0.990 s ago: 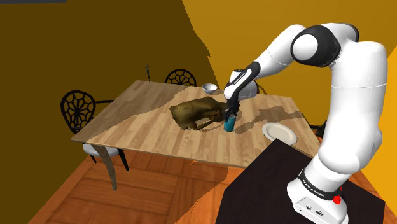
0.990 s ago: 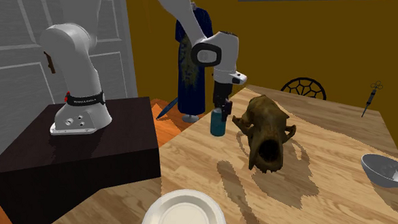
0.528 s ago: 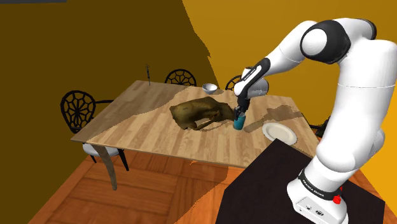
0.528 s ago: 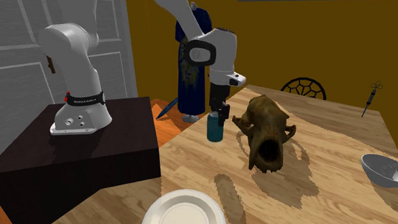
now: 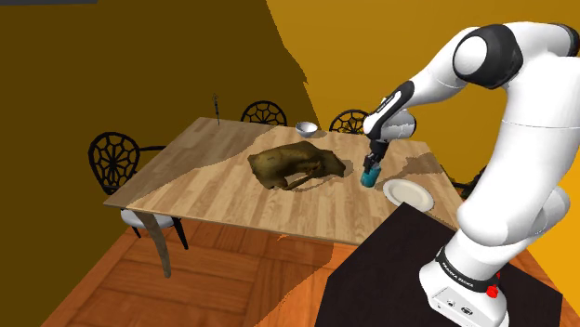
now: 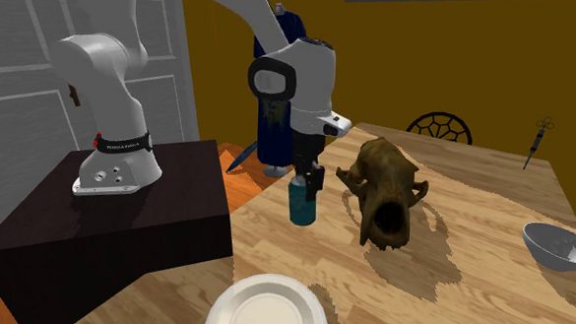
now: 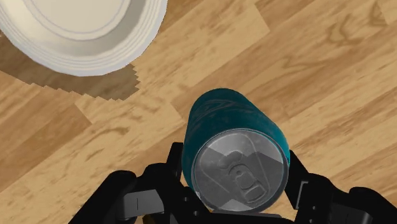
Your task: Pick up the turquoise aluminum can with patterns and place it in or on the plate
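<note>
A turquoise can (image 5: 369,174) (image 6: 300,204) (image 7: 235,137) with a silver pull-tab lid hangs upright above the wooden table (image 5: 214,172), clasped near its top by my black gripper (image 5: 372,163) (image 6: 304,180) (image 7: 236,181). The fingers (image 7: 170,167) press its sides. A white plate (image 5: 407,193) (image 6: 266,315) (image 7: 79,32) rests on the table close to the stand. In the shoulder view the can is just left of the plate's rim. In the second exterior view the plate lies nearer the camera than the can.
A brown animal skull (image 5: 291,165) (image 6: 386,187) lies mid-table beside the can's path. A small grey bowl (image 5: 305,127) (image 6: 559,244) sits at the far edge. Chairs (image 5: 113,158) ring the table. The dark stand (image 6: 106,229) borders the plate side.
The arm has carried the can away from the skull toward the plate, to the shoulder view's right. The grip has stayed the same.
</note>
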